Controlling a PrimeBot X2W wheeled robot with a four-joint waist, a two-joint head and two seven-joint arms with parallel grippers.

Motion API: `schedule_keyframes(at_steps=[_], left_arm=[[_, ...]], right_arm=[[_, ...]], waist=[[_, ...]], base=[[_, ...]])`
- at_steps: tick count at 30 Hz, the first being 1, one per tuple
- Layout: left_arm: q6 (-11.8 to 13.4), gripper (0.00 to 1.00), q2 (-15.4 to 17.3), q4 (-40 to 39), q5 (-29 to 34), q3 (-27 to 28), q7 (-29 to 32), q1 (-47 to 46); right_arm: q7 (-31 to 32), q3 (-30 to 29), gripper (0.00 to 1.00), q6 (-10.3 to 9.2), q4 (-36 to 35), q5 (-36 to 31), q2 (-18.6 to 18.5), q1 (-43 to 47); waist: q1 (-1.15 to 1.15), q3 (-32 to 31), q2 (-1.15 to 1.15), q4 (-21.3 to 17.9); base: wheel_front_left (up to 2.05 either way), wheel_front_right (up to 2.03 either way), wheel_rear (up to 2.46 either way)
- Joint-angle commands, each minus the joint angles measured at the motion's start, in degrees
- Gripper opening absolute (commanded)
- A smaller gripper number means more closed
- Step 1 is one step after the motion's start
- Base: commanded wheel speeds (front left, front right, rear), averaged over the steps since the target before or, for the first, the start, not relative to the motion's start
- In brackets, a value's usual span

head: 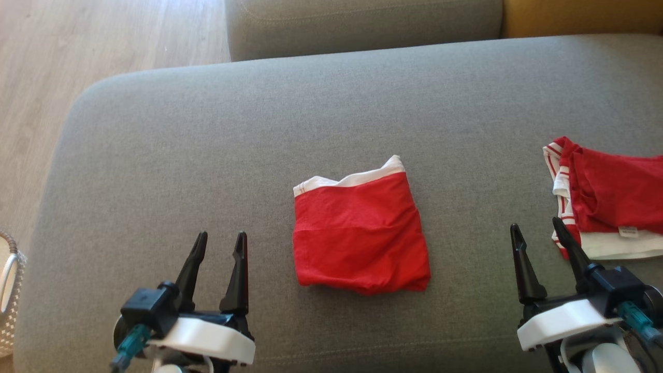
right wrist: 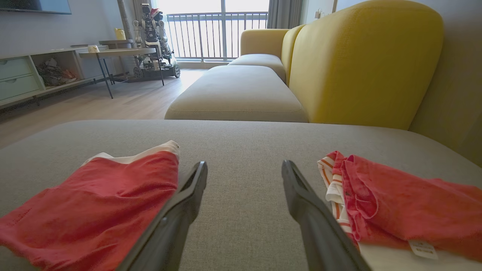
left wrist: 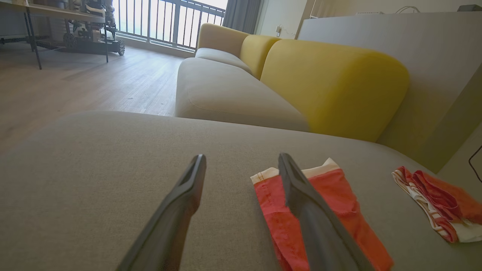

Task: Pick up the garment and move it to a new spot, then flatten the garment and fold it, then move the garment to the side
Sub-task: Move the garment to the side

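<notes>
Grey cushion (head: 181,155): folded garment (head: 360,233), striped garment (head: 611,202).

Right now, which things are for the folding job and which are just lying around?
For the job: folded red garment; grey cushion under it.
Just lying about: red-and-white clothes pile at the right; white basket; yellow sofa back.

Daylight is pouring in through the window (right wrist: 216,30) far beyond the jaws, glaring white; the near fingers (left wrist: 324,233) are blurring, and wrist-view edges are bending.
</notes>
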Motion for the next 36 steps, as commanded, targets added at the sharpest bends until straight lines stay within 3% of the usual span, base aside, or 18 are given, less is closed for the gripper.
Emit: schedule_keyframes(at_steps=[1,9,16,20,36], left_arm=[[-0.1,1.0,0.2,-1.7,0.8,1.4,-0.3,-0.9],[-0.2,1.0,0.2,-1.9,0.7,0.3,-0.3,-1.3],[-0.7,1.0,0.2,-2.2,0.9,0.4,-0.3,-2.4],[-1.4,1.0,0.2,-2.0,1.2,0.7,-0.3,-3.6],[-1.5,1.0,0.2,-1.9,0.8,0.9,-0.3,-6.6]], right_arm=[[-0.4,1.1,1.0,-0.02,-2.0,-0.3,-0.2,-0.6],[-0.4,1.7,1.0,-0.02,-0.7,-0.3,-0.2,-0.6],[-0.4,4.9,1.0,-0.02,4.9,7.0,-0.2,-3.6],[-0.3,8.9,1.0,-0.02,13.1,11.7,-0.2,-9.3],[3.4,12.8,1.0,-0.02,32.6,23.0,-0.6,-23.6]], waist=[[0.0,-0.3,0.0,0.0],[0.0,0.4,0.0,1.2],[0.0,2.7,0.0,3.1],[0.0,4.8,0.0,5.3],[0.0,9.2,0.0,11.5]], base=[[0.0,0.0,0.0],[0.0,0.0,0.0],[0.0,0.0,0.0],[0.0,0.0,0.0],[0.0,0.0,0.0]])
